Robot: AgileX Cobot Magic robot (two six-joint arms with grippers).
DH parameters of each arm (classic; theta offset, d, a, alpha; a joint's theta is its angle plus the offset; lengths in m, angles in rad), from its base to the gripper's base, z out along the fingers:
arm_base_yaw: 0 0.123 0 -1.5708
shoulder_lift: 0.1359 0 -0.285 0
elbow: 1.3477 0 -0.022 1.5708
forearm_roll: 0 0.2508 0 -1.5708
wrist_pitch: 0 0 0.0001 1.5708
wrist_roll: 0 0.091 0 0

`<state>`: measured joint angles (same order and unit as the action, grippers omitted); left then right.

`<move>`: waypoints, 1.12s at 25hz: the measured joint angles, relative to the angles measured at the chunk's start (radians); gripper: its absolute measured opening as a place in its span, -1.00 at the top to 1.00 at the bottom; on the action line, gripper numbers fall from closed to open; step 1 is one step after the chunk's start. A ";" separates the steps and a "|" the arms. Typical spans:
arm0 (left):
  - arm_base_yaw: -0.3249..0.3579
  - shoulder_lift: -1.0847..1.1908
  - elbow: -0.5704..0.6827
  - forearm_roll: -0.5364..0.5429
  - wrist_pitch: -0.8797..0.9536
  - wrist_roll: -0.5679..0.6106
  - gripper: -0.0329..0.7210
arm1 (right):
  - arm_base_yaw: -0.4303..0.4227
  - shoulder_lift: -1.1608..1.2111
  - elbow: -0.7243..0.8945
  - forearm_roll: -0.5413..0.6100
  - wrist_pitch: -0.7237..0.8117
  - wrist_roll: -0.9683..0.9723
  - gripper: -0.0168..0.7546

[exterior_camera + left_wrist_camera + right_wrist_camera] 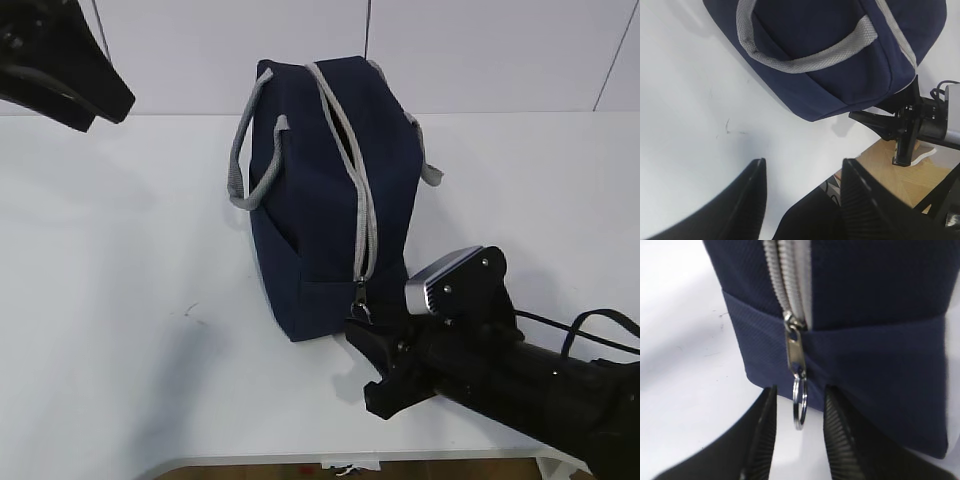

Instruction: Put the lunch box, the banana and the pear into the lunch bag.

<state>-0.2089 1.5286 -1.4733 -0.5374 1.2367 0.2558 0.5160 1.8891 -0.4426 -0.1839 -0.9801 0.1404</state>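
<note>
The navy lunch bag (310, 200) lies on the white table, its grey zipper running toward me. The slider and its ring pull (361, 308) sit at the bag's near end. In the right wrist view the ring pull (800, 405) hangs between the fingers of my right gripper (801, 395), which is open and not touching it. The right gripper (362, 350) sits just below the bag's near end. My left gripper (804, 165) is open and empty, raised at the far left (95, 100). The lunch box, banana and pear are out of view.
The bag's grey handles (240, 160) lie to either side of it. The table's front edge (300, 458) runs just below the right arm. In the left wrist view the right arm (910, 120) reaches over the table edge, with wooden floor (900, 175) below.
</note>
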 joint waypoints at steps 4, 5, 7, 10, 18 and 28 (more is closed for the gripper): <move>0.000 0.000 0.000 -0.001 0.000 0.000 -0.06 | 0.000 0.000 0.000 0.000 0.000 0.000 0.35; 0.000 0.000 0.000 -0.002 0.000 0.000 -0.06 | 0.000 0.000 0.000 0.000 0.000 0.000 0.38; 0.000 0.000 0.000 -0.002 0.000 0.000 -0.06 | 0.000 0.000 0.000 0.000 0.000 0.000 0.45; 0.000 0.000 0.000 -0.002 0.000 0.000 -0.06 | 0.000 0.000 0.000 0.000 0.002 0.000 0.55; 0.000 0.000 0.000 -0.004 0.000 0.000 -0.02 | 0.000 0.000 0.000 0.007 0.002 0.000 0.95; 0.000 0.000 0.000 -0.004 0.000 0.000 0.01 | 0.000 -0.055 0.000 0.009 0.034 0.018 0.95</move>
<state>-0.2089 1.5286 -1.4733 -0.5411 1.2367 0.2558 0.5160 1.8344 -0.4426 -0.1752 -0.9466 0.1585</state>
